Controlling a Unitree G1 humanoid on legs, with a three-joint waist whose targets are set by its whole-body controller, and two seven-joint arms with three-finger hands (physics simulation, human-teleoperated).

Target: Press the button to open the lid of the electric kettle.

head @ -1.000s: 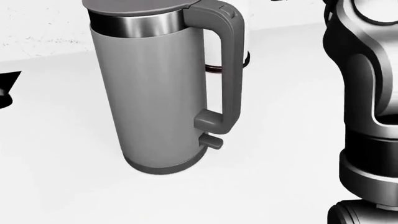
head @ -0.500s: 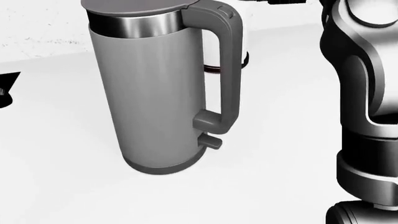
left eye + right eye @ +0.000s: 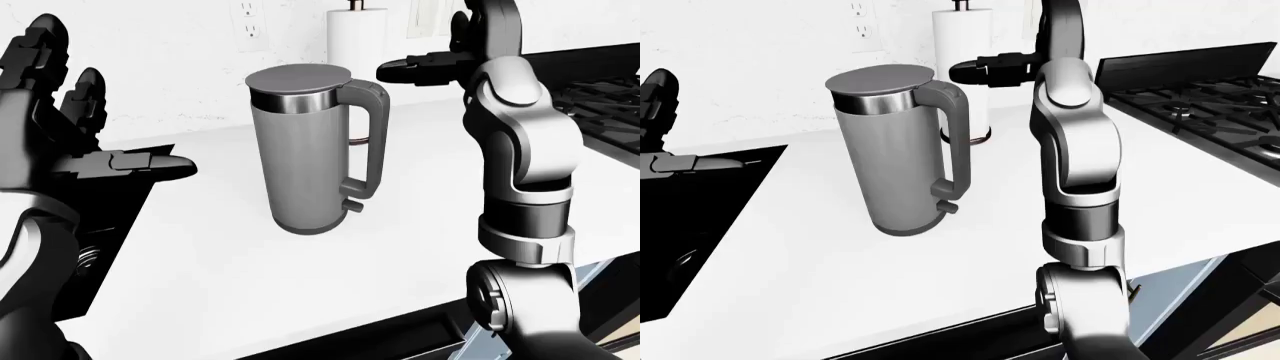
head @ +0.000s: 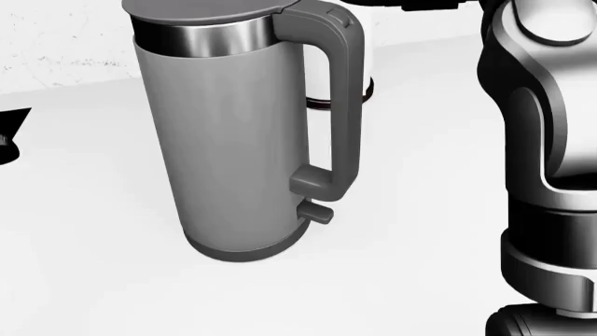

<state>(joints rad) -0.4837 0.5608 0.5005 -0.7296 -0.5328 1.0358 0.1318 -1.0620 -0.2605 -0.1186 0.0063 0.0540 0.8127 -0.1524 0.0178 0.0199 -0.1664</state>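
We are holding our right hand [image 3: 425, 70] open, fingers reaching toward the handle top of the electric kettle [image 3: 305, 150], not touching it; our left hand [image 3: 95, 154] is spreading open well apart. The kettle is standing upright on the white counter [image 3: 300, 262], lid [image 3: 300, 77] down.

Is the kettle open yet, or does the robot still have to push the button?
Not yet. The electric kettle stands on the white counter with its lid flat and shut. The right robot hand is raised just right of the handle top, touching nothing. The left robot hand waits open. Left: press the button so the lid lifts.
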